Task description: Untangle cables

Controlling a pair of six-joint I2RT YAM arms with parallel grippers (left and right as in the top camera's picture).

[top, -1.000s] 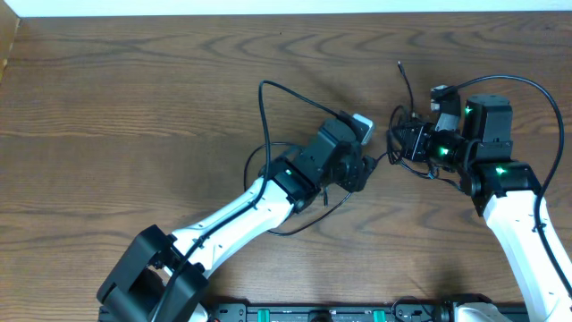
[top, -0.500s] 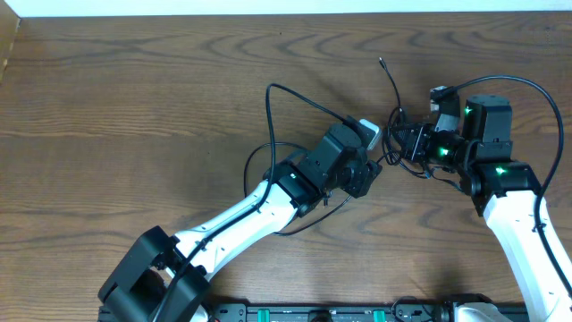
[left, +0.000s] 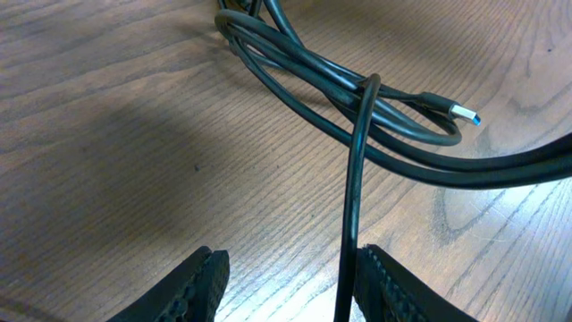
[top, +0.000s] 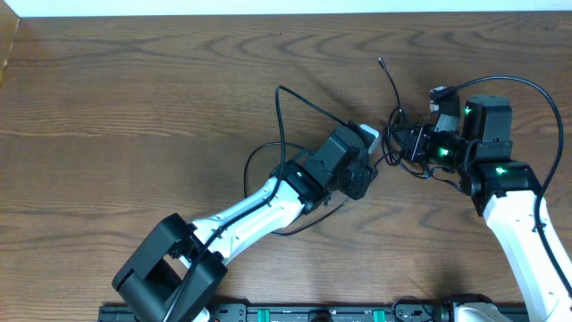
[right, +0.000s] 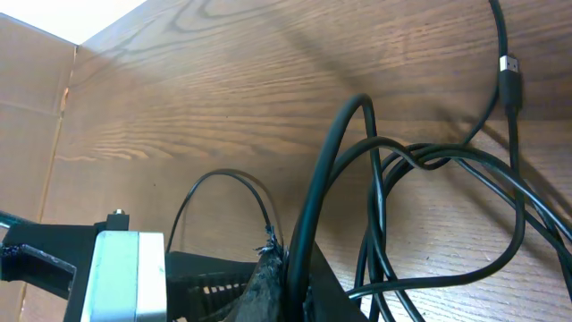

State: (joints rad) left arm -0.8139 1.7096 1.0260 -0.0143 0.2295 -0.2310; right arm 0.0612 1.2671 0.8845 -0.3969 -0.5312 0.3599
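The cables (left: 340,76) are thin black cords held up in tangled loops over the wooden table, with a silvery USB plug (left: 460,112) at one end. In the left wrist view, my left gripper (left: 290,259) stands open over the table. One black strand (left: 353,206) runs between its fingers, close against the right finger (left: 384,277). My right gripper (right: 295,268) is shut on a black strand (right: 322,170) that arches up from the bundle. Another plug (right: 509,67) lies beyond it. From overhead, the two grippers (top: 368,174) (top: 399,143) face each other across the bundle (top: 390,157). A free cable end (top: 382,63) points toward the table's far side.
A thicker black wire (top: 281,107) arches over my left arm. Another (top: 536,89) loops over my right arm. A cardboard wall (right: 27,134) stands along the table's left side. The table's far edge (top: 286,12) runs along the top of the overhead view.
My left arm has come down a little and its jaws have narrowed. The free cable end swung left. The right arm has stayed put.
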